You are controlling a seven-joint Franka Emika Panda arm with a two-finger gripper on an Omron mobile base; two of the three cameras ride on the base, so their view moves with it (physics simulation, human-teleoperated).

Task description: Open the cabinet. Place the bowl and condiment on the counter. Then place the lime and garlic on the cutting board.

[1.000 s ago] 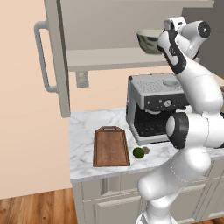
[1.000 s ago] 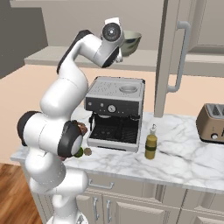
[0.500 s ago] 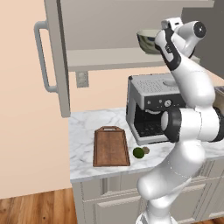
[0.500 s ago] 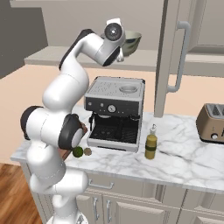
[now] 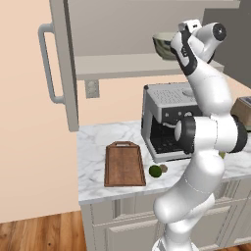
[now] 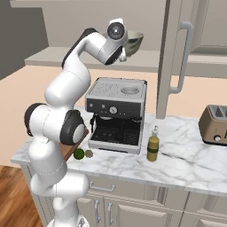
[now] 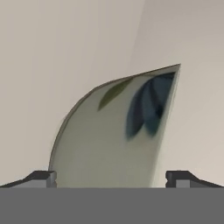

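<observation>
Facing the bowl [image 7: 118, 135] on the open cabinet [image 5: 122, 66] shelf, the gripper [image 7: 111, 178] is spread wide and empty. The bowl's rim is seen lying straight ahead, between the fingertips [image 7: 41, 178].

your counter [image 5: 98, 147] is a white marble slab with faint grey veins, running over pale cabinet fronts. on it you have the dark brown cutting board [image 5: 124, 163], lying flat with its handle loop toward the wall. just beside the board's right edge sit the lime [image 5: 155, 170] and the garlic [image 5: 163, 168], close together on the marble, right in front of the coffee machine [image 6: 117, 114]. from the right base view you see the condiment [image 6: 153, 145] standing upright just right of the machine, and a toaster [image 6: 214, 125] well apart at the far right. above, the open cabinet's shelf [image 5: 112, 64] carries the bowl [image 6: 133, 42], upright.
</observation>
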